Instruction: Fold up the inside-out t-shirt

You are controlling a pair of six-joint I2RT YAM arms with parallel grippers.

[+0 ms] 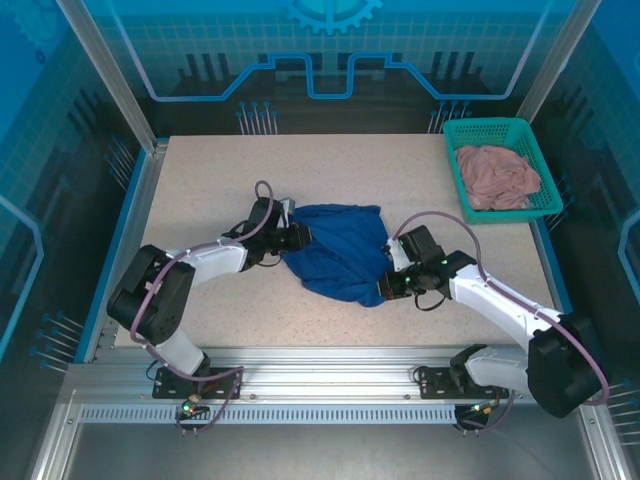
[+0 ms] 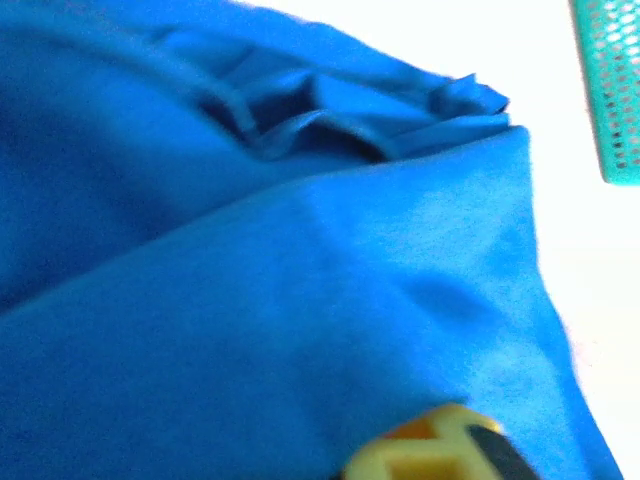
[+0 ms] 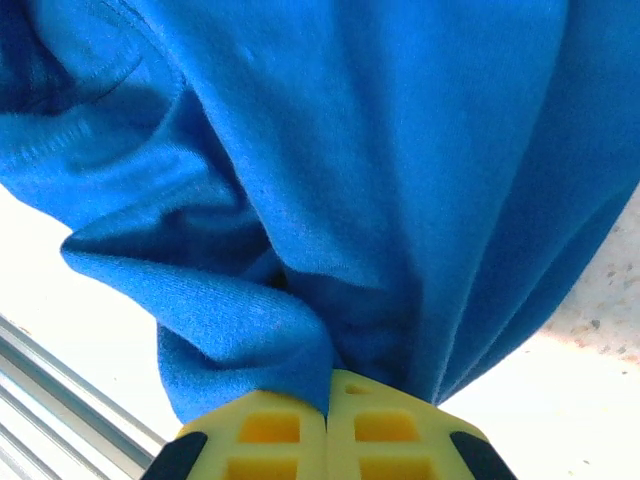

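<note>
A teal plastic mesh basket (image 1: pixel 487 124) stands at the far right corner of the pale speckled table (image 1: pixel 220 170). It holds a crumpled dusty-pink cloth garment (image 1: pixel 497 177) and nothing else that can be made out.

The royal-blue cotton t-shirt (image 1: pixel 340 250) lies bunched in a heap at the middle of the table, well apart from the basket and between the two arms. The left end effector (image 1: pixel 300 238) is closed on the heap's left edge. The right end effector (image 1: pixel 385 288) is closed on its near right corner.

The top view gives the layout of the basket, heap and both arms. Closer in, the left wrist view has folds of the t-shirt (image 2: pixel 300 300) draped over a yellow fingertip (image 2: pixel 430 455), with a corner of the basket (image 2: pixel 612 90) at the upper right. The right wrist view has the yellow fingers (image 3: pixel 270 430) pressed together, blue cloth (image 3: pixel 350 150) gathered and pinched between them, and a stitched hem (image 3: pixel 100 70) at the upper left.
</note>
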